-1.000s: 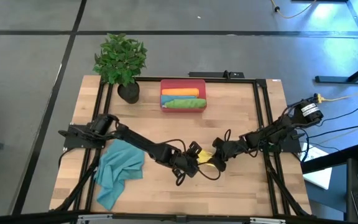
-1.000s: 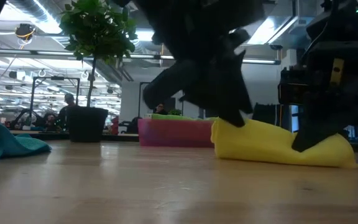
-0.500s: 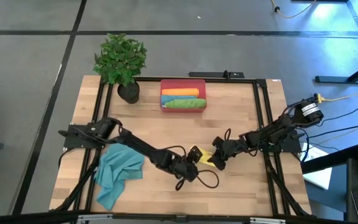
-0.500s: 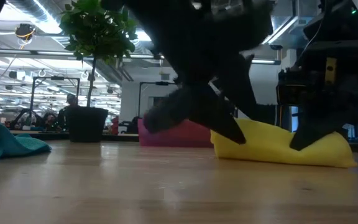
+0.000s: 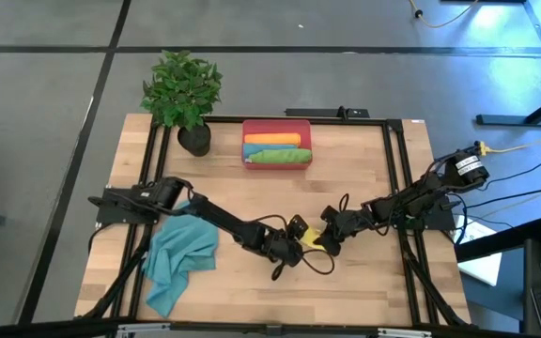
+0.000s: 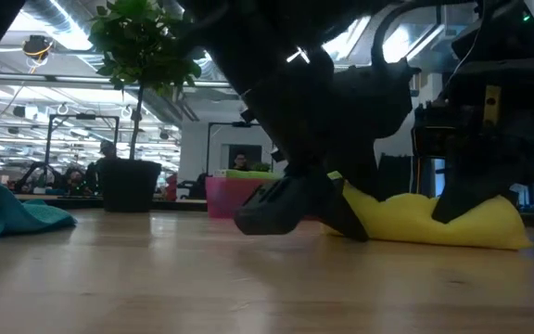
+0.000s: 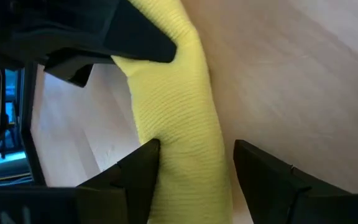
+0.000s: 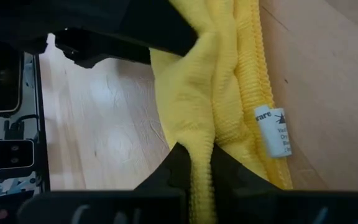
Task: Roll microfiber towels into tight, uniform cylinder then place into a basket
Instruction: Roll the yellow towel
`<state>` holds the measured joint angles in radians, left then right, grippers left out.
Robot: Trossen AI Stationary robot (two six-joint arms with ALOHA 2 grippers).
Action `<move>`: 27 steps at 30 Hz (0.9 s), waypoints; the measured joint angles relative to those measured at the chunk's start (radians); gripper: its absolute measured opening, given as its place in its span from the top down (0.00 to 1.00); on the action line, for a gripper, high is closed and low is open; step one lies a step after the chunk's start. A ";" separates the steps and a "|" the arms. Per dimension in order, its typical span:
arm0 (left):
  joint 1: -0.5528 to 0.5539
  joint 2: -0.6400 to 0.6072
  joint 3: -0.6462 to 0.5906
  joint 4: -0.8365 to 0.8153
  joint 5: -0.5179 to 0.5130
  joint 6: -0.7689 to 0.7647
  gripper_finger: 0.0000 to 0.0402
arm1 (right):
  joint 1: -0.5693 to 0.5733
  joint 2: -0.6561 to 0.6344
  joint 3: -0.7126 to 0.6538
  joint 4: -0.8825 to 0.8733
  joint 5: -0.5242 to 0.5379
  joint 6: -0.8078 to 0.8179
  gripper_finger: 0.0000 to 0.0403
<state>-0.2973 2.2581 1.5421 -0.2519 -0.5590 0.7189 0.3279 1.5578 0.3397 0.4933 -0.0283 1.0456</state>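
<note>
A yellow microfiber towel (image 5: 310, 238), rolled into a loose cylinder, lies on the table's middle. My left gripper (image 7: 194, 165) is open and low over the roll's left end (image 6: 350, 206), one finger on each side. My right gripper (image 8: 201, 171) is shut on the roll's right end (image 6: 489, 223). The red-pink basket (image 5: 276, 125) at the far middle holds an orange roll (image 5: 275, 140) and a green roll (image 5: 278, 156). A teal towel (image 5: 180, 255) lies crumpled near the left edge. My left gripper straddles the yellow roll from above at a slant, fingers across it. One finger (image 7: 140, 167) lies against the roll's side (image 7: 166, 155); the other (image 7: 260, 171) stands just clear. The roll rests on the table. My right gripper pinches a fold of the yellow towel (image 8: 197, 140) between its two fingers, at the end that bears the white tag (image 8: 271, 130). The fingers slant down from the table's right side. The cloth rests on the table.
A potted plant (image 5: 184, 92) stands at the far left corner, beside the basket. A black frame (image 5: 394, 178) runs along the table's sides. Bare wood lies between the basket and the grippers and along the near edge.
My left gripper has come down onto the table at the yellow roll's left end and rolled a little about its own line. The roll's left end, held up before, now lies lower behind the fingers. The right gripper has kept its hold.
</note>
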 joint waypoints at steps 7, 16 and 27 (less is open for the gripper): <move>0.037 0.005 -0.002 0.028 0.081 -0.010 0.64 | 0.001 0.000 0.000 0.006 -0.004 -0.022 0.94; 0.071 0.038 0.000 0.044 0.136 -0.035 0.97 | 0.002 0.001 0.005 0.013 -0.009 -0.209 0.81; 0.049 -0.005 -0.005 -0.061 0.123 -0.082 0.97 | 0.004 -0.154 0.137 -0.398 0.018 -0.382 0.67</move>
<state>-0.2488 2.2532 1.5368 -0.3128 -0.4359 0.6368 0.3321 1.4036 0.4764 0.0951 -0.0107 0.6634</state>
